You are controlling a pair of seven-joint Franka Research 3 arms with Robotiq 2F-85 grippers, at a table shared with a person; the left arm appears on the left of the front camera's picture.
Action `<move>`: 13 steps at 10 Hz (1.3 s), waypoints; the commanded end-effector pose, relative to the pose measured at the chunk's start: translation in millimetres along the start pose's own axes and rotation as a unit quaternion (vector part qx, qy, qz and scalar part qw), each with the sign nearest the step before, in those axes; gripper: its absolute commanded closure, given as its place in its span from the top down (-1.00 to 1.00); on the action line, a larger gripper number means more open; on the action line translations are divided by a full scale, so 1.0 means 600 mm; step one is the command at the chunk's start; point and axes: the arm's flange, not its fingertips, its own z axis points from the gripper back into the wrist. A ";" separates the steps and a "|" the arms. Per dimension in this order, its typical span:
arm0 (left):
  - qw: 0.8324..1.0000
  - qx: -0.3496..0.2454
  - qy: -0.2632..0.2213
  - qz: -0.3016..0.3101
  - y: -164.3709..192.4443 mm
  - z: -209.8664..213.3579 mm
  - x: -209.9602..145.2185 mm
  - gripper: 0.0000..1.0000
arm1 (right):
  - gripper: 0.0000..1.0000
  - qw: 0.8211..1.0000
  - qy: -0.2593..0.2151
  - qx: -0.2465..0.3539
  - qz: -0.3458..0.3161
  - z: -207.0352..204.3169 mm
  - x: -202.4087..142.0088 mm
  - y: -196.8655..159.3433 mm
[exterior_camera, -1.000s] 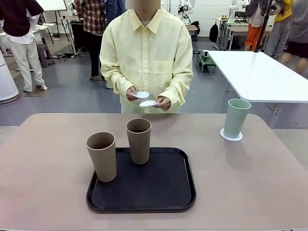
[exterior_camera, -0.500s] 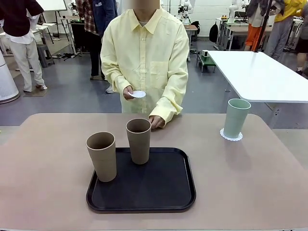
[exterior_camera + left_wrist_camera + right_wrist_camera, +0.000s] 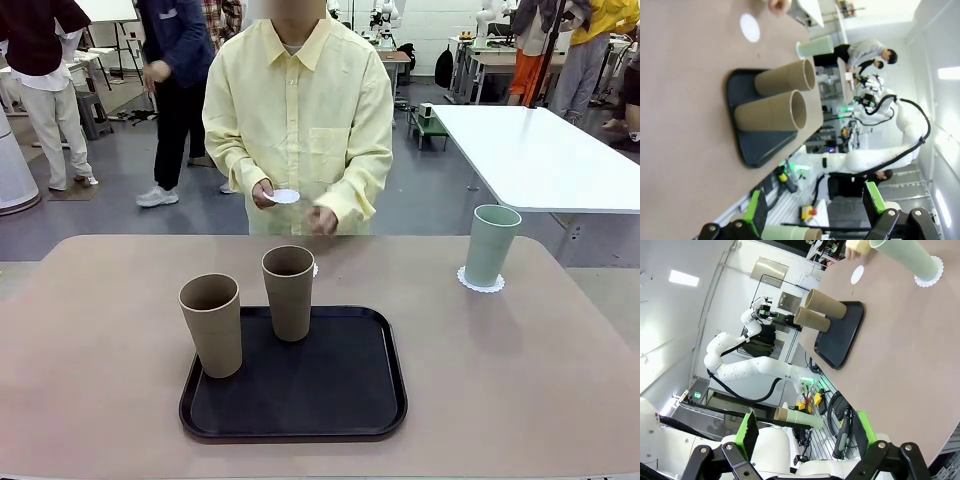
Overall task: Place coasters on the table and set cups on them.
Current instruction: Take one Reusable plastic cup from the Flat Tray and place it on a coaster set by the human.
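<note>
L gripper (image 3: 814, 206), R gripper (image 3: 804, 432) released, empty; 2 tan cups (image 3: 767, 112) well ahead, on tray (image 3: 757, 150).

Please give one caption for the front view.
Person holds a round white lacy coaster; two tall tan tumblers stand on a black rounded-square tray.

left gripper (image 3: 815, 212) is spread wide and empty, its two black fingers rising from the bottom edge, green pads (image 3: 756, 219) turned in toward each other. its wrist is rolled about a quarter turn. right gripper (image 3: 805, 437) is likewise spread wide and empty, with its wrist rolled to a slant. both hang drawn back, touching nothing. in the left wrist view the right arm (image 3: 875, 157) is folded in a bend. in the right wrist view the left arm (image 3: 757, 367) is folded much the same.
</note>
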 end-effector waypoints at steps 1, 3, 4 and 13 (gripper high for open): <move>1.000 -0.006 -0.004 -0.002 -0.001 0.001 0.001 1.00 | 1.00 1.000 -0.002 0.005 0.008 0.002 -0.005 0.005; 1.000 -0.006 -0.004 -0.002 -0.001 0.001 0.001 1.00 | 1.00 1.000 -0.002 0.005 0.008 0.002 -0.005 0.005; 1.000 -0.006 -0.004 -0.002 -0.001 0.001 0.001 1.00 | 1.00 1.000 -0.002 0.005 0.008 0.002 -0.005 0.005; 1.000 -0.006 -0.004 -0.002 -0.001 0.001 0.001 1.00 | 1.00 1.000 -0.002 0.005 0.008 0.002 -0.005 0.005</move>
